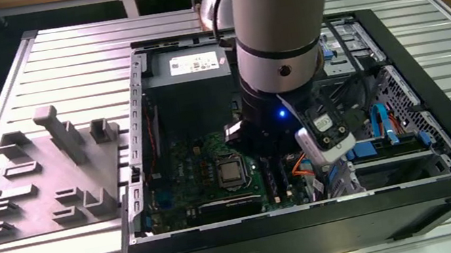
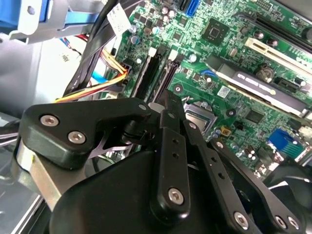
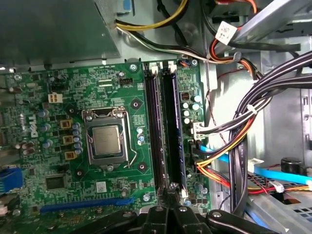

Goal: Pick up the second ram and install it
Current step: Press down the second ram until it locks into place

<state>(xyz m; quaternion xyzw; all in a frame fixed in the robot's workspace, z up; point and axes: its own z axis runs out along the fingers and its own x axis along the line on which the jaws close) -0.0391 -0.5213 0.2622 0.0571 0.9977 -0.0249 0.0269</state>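
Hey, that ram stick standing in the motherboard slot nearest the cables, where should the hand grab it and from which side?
Pinch the ram stick by its flat faces near mid-length, coming straight down from above. It stands on edge, with the neighbouring slot and cables close beside, so probably just its top edge is free.
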